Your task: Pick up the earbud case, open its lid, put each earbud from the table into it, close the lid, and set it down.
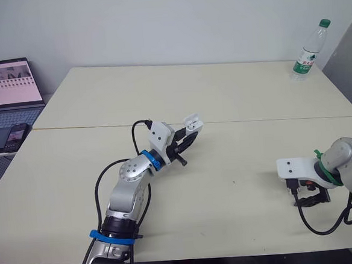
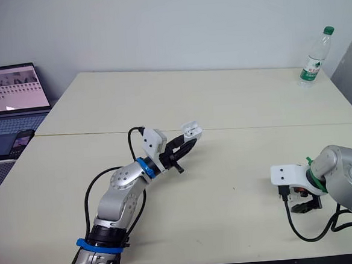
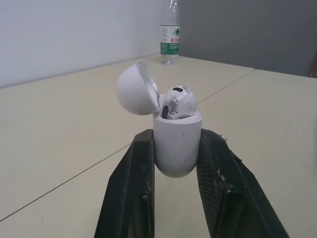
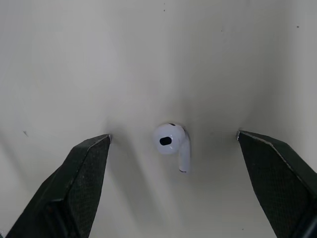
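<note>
Beyond the open earbud case [image 3: 177,141] stands a bottle [image 3: 170,37].

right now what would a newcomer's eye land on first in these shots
The left end effector holds the white earbud case above the middle of the table, lid flipped open and one earbud sitting in it. Near the right edge, the open right end effector points down with a finger either side of the second earbud, which lies on the table. A water bottle stands at the far right corner.
</note>
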{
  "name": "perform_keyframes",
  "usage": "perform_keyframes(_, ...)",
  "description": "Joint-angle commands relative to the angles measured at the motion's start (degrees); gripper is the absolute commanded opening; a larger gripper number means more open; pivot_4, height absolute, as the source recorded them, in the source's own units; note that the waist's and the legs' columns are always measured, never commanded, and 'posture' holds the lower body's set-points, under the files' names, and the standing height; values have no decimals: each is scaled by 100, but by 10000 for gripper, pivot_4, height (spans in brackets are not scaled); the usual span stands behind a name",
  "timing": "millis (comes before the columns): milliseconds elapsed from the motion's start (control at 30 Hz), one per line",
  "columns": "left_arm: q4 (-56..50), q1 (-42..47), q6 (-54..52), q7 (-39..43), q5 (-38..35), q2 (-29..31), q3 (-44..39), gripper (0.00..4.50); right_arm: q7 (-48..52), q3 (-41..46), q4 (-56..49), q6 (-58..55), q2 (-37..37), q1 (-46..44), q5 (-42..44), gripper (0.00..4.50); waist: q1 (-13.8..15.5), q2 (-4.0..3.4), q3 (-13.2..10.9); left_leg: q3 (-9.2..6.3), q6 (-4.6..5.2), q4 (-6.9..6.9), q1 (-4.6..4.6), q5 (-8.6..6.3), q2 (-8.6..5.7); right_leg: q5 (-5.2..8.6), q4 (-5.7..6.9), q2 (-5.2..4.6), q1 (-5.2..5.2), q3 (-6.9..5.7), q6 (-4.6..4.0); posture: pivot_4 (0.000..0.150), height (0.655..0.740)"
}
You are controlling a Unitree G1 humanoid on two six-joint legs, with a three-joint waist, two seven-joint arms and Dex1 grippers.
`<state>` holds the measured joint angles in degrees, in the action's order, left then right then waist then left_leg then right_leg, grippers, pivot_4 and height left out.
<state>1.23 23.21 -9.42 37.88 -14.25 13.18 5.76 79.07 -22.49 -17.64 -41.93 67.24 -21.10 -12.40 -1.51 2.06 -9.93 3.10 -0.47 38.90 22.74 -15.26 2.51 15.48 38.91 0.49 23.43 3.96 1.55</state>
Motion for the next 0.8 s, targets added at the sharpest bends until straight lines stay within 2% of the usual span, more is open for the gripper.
perform_keyframes(33,-108,79,150,-13,-15,-24,-37,7949,-43,-106,78,-53,37,-18,-146,30222,0,0,0,-1,0,0,0,0,0,0,0,0,0,0,0,1500,7362)
perform_keyframes(267,-105,67,158,-26,-8,-32,-30,7949,-41,-128,9,-159,-33,-53,-145,5020,-2,1,0,0,0,0,0,0,2,0,0,0,0,-1,0,1500,7362)
perform_keyframes(300,-107,66,158,-26,-8,-30,-30,7949,-36,-120,-25,-199,-39,-45,-119,4043,-2,1,0,0,0,0,0,0,2,0,0,0,0,-1,0,1500,7362)
perform_keyframes(800,-6,114,192,27,-2,-42,-8,7949,-162,-126,16,110,-58,-68,-175,4065,-10,1,0,2,0,0,-2,0,3,0,1,2,0,-2,0,1500,7362)
